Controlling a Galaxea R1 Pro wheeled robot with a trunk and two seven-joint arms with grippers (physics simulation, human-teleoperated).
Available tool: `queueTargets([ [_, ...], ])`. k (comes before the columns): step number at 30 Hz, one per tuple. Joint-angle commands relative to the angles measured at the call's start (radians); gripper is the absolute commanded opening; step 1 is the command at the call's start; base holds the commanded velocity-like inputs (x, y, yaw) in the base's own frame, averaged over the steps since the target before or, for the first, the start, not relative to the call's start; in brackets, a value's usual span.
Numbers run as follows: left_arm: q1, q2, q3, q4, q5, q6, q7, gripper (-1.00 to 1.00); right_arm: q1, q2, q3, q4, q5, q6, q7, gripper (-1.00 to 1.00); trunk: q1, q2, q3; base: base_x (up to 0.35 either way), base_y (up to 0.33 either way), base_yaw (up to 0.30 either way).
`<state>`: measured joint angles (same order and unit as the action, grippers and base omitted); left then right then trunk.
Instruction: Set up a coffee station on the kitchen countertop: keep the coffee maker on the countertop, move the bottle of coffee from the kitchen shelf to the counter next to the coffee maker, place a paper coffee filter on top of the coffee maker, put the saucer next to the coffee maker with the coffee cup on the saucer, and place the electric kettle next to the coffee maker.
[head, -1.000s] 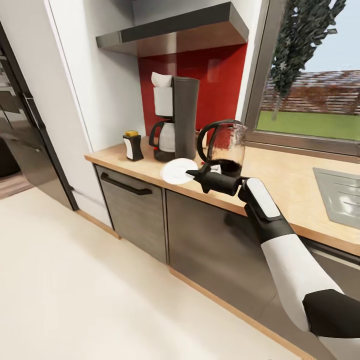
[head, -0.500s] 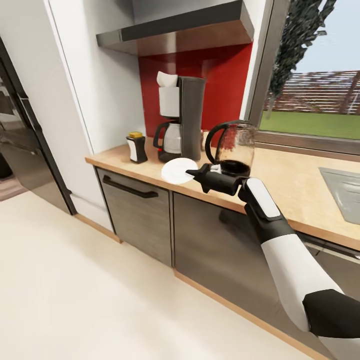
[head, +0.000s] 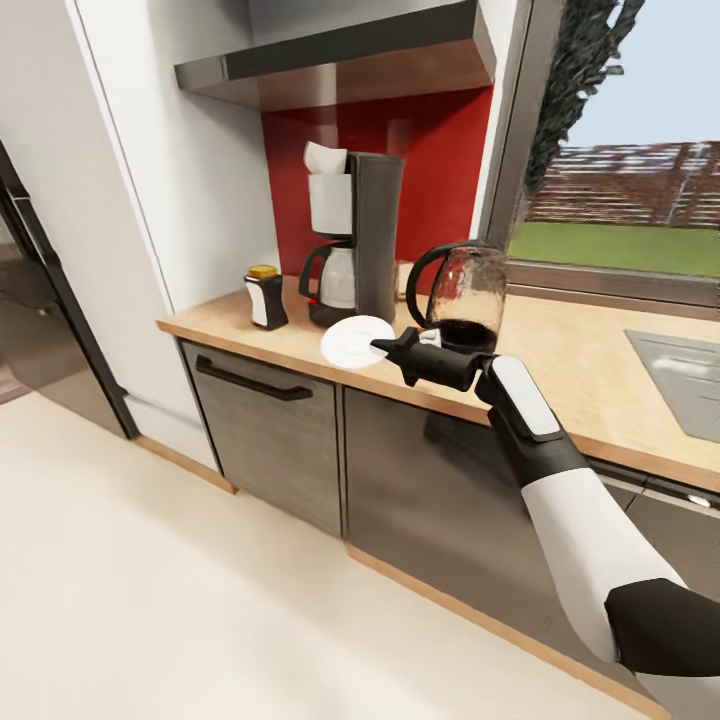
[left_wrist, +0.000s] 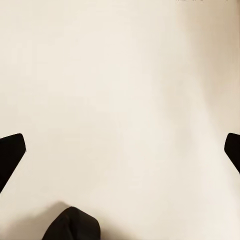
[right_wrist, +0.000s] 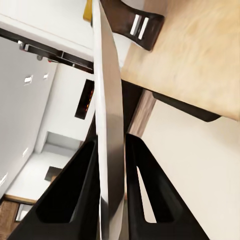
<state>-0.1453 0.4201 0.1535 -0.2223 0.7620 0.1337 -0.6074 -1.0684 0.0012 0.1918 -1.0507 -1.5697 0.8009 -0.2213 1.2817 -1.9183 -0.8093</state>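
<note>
Head view: coffee maker stands on the countertop against the red wall, paper coffee filter on top of it. Bottle of coffee just beside the machine, toward the wall end. Electric kettle close on its window side. Right gripper holds the saucer by its rim, in front of the coffee maker at the counter's front edge.

Left wrist view: left gripper spread wide, holding nothing, above pale floor.

Right wrist view: fingers clamp the saucer's edge on both faces.
</note>
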Motion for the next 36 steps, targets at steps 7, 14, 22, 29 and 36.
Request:
queueTargets([
  [7,0.0,-0.001,0.004,0.001,0.006,0.01,-0.003,1.0,-0.001,0.0,-0.002,-0.002,-0.013,0.001,-0.009,-1.0,0.0,0.0,-0.001,0.054,0.101,-0.064],
  [14,0.0,-0.002,0.002,0.0,0.006,0.01,-0.004,1.0,-0.001,0.0,-0.002,-0.001,-0.013,0.002,-0.007,-1.0,0.0,0.0,-0.001,0.004,0.007,-0.155],
  [22,0.0,-0.003,0.003,0.004,0.006,0.009,-0.005,1.0,-0.001,0.0,-0.003,0.0,-0.013,0.003,-0.006,-1.0,0.0,0.0,-0.001,0.0,0.0,-0.014],
  [29,0.0,-0.003,0.003,0.004,0.006,0.009,-0.005,1.0,-0.001,0.0,-0.003,-0.003,-0.015,0.004,-0.004,-1.0,0.0,0.0,-0.001,0.053,0.095,0.0],
  [36,0.0,-0.003,0.002,0.004,0.006,0.01,-0.005,1.0,-0.001,0.0,-0.003,-0.002,-0.015,0.007,-0.001,-1.0,0.0,0.0,-0.001,0.158,0.258,0.0],
])
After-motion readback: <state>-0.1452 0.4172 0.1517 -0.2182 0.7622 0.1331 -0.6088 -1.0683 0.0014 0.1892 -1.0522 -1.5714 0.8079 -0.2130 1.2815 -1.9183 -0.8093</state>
